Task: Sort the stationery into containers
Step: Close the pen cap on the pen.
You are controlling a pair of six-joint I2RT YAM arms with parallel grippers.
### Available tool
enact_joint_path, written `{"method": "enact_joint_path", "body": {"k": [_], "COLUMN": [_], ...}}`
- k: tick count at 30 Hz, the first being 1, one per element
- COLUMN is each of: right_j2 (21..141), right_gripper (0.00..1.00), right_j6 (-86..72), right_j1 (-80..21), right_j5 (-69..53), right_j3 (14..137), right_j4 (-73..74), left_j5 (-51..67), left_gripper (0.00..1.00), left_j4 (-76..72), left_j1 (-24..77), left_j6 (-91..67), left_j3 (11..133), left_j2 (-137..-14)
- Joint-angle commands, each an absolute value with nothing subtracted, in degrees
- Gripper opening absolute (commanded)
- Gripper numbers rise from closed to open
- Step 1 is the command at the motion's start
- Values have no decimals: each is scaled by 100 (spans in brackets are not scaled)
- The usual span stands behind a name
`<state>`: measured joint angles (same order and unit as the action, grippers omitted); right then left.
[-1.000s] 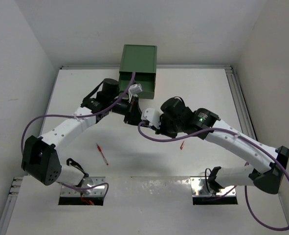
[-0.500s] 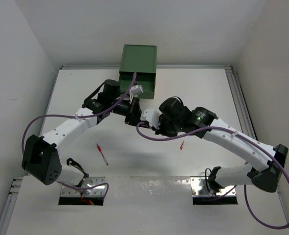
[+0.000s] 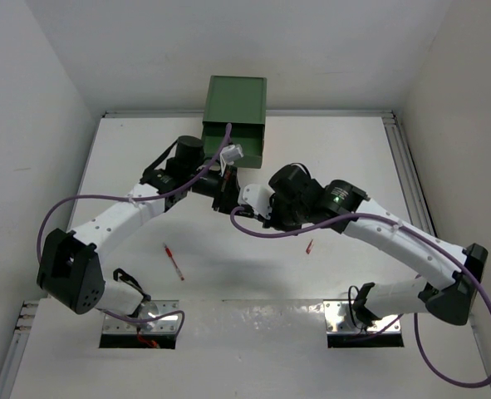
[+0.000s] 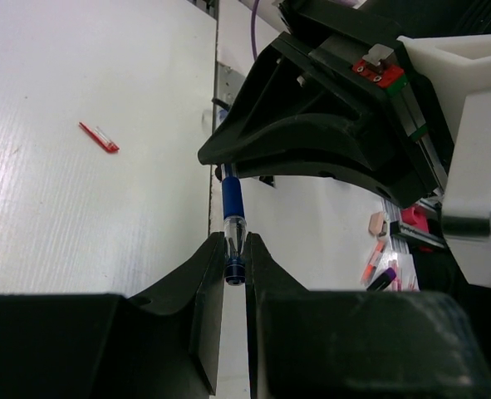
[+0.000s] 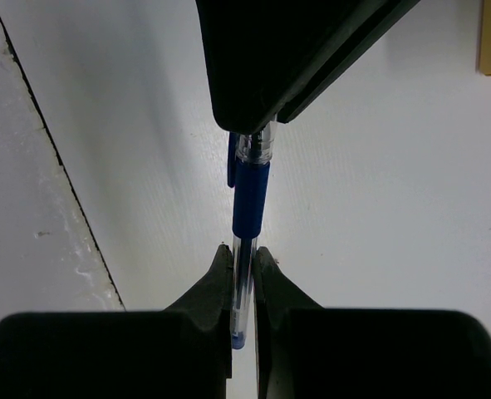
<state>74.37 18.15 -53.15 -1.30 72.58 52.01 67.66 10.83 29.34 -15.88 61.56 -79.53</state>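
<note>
- The tabletop [image 3: 345, 150] carries the dark green container [image 3: 237, 104] at its far edge. One drawer appears pulled out toward the arms, so any drop should go there.
- Both arms meet just in front of that container. The step in hand looks like a hand-over in mid-air, though which way it goes cannot be told.
- The left end effector [image 4: 235, 258] is pinching one end of the blue pen [image 4: 233, 208], with its jaws nearly together on the clear barrel.
- The right end effector [image 5: 243, 258] is pinching the other end of the same pen, its jaws pressed close on the barrel tip.
- The pen thus hangs above the tabletop, spanning the two end effectors and touching nothing else.
- To do this well, only one side should let go, spreading fully before either arm draws away. Pulling while both clamp would bend the pen or twist it out of line.
- The keeper should hold the pen level and carry it straight over the drawer.
- A red pen [image 3: 174, 263] and a second small red piece [image 3: 310, 246] lie loose on the tabletop, not yet sorted.
</note>
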Motion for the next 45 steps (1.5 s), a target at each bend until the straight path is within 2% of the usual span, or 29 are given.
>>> {"method": "enact_joint_path", "body": {"k": [1,39,41,42,45], "right_j2": [7559,7761,7726,7656,7533], "right_gripper": [0,0,0,0,0], "right_j6": [1890,1907,1942,1968,2004], "right_j1": [-5634,-5722,-5722,-5713,-5608], "right_j5": [-1002,-993,-976,-932,-896], "right_j3": [7813,8060,7998,7902,7709], "right_j4": [3138,2997,3032,3050,3067], "left_j5": [6917,6926,6917,6891,6873], "left_gripper": [0,0,5,18,39], "left_j4": [492,158,228,376,544], "left_j1": [3366,3428,3393,3323,3112], "left_j6": [-1714,-2004,-1969,-1890,-1767], "left_j3": [6152,5977,6011,6020,6047], "left_j2": [-8016,-8007,-7998,-7989,-7937]}}
